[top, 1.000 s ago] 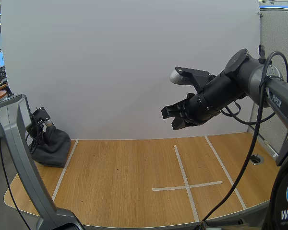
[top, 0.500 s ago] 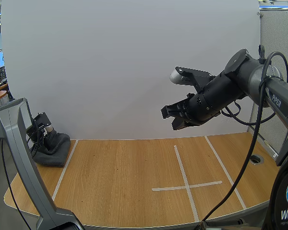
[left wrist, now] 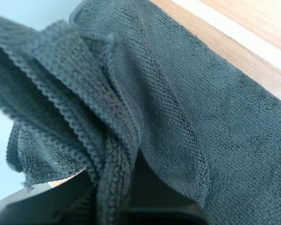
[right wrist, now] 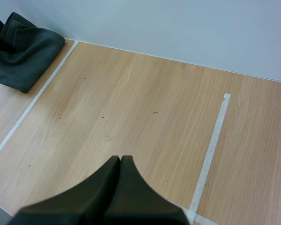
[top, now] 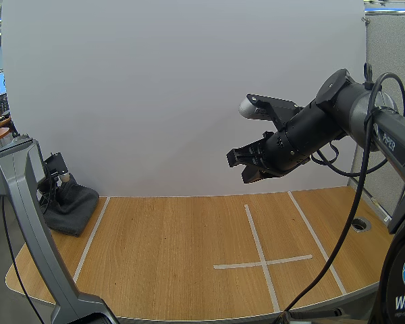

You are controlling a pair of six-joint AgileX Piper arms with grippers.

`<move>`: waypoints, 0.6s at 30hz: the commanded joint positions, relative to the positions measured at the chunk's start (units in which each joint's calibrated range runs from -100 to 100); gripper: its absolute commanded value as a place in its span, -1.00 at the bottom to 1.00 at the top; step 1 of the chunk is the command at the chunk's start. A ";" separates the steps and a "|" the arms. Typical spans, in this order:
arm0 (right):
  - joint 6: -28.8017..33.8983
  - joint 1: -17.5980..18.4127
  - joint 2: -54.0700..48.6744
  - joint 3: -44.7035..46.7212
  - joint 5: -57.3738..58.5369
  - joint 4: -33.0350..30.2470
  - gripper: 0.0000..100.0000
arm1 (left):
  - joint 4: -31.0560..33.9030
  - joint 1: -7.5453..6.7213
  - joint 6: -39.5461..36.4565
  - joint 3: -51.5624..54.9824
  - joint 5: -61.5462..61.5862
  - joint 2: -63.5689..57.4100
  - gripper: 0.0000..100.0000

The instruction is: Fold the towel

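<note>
Left gripper (top: 61,183) pinching towel (top: 74,206), right gripper (top: 241,169) apart

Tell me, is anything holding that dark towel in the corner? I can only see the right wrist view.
Observer: Yes. The left gripper sits on top of the towel and pinches a fold of it.
Operator: Is the towel lying flat?
Observer: No. Seen from the left wrist, it is bunched, with its hemmed edges folded over one another.
Operator: How high up is my own gripper?
Observer: The right gripper hangs well above the table, far from the towel.
</note>
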 commanded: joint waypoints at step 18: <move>0.16 0.07 -0.79 0.17 0.73 0.02 -1.00 | -3.72 0.89 -10.54 -0.70 0.35 -0.28 1.00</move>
